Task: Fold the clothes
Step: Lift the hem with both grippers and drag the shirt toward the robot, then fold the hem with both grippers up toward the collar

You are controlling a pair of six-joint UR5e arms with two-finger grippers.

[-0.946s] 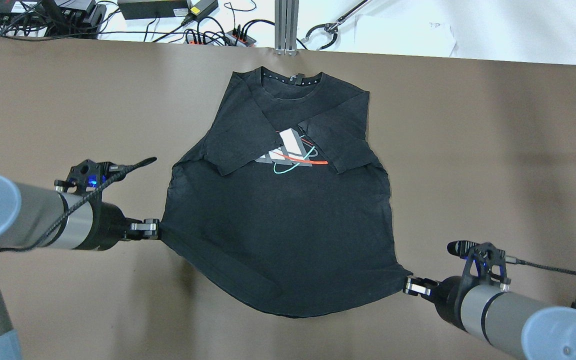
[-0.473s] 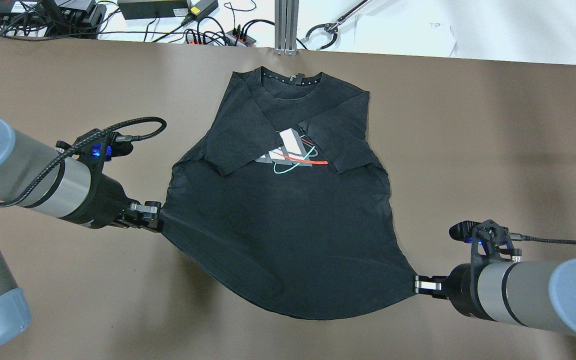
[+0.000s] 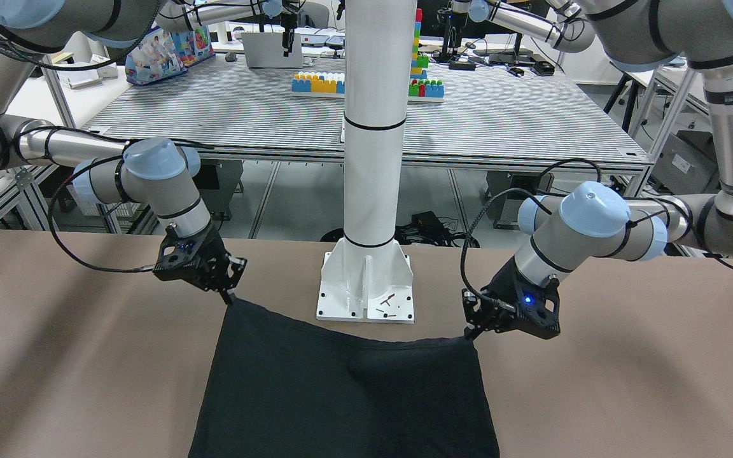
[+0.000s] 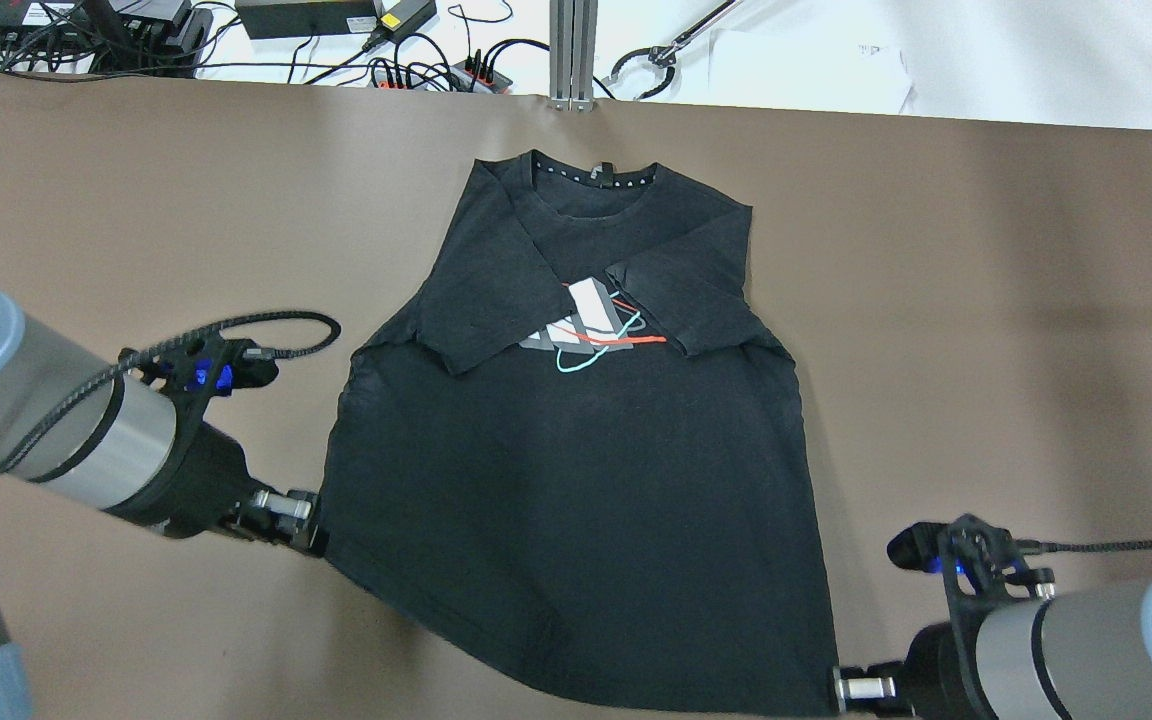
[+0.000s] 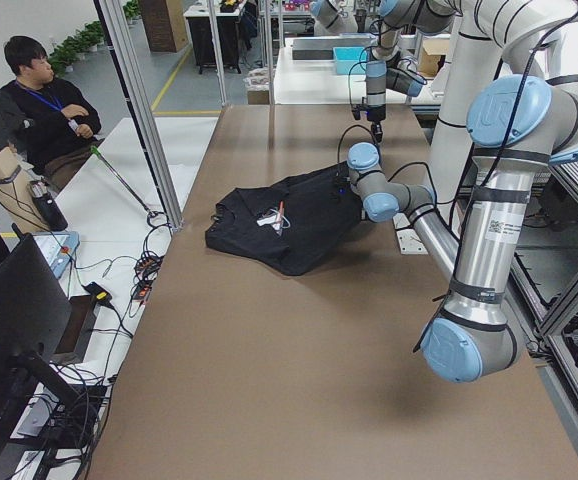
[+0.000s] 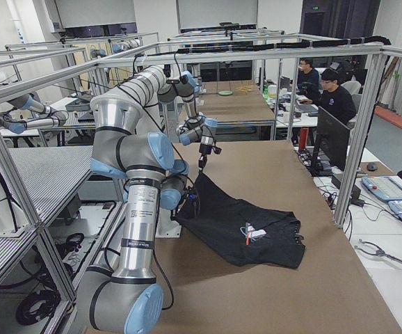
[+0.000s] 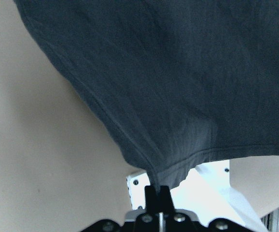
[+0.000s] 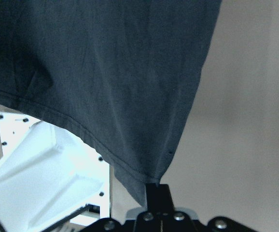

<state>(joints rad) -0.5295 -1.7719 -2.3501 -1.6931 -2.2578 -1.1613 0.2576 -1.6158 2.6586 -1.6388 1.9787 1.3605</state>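
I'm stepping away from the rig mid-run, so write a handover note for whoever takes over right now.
Left hand: shut on the near hem corner of the shirt.
Right hand: shut on the other hem corner.
Shirt: collar end lies on the table; hem held up between the hands.
Done: both sleeves folded across the chest.
Left: probably carry the hem over to the collar, release, smooth.

Brown table (image 4: 986, 300) in a lab
A white pillar (image 3: 374, 127) stands on its base plate (image 3: 366, 299) on the table; coloured blocks (image 3: 319, 83) sit on the striped bench (image 3: 500, 121) behind it, cables (image 4: 416, 60) lie past the far edge, a person (image 5: 44, 105) sits aside.
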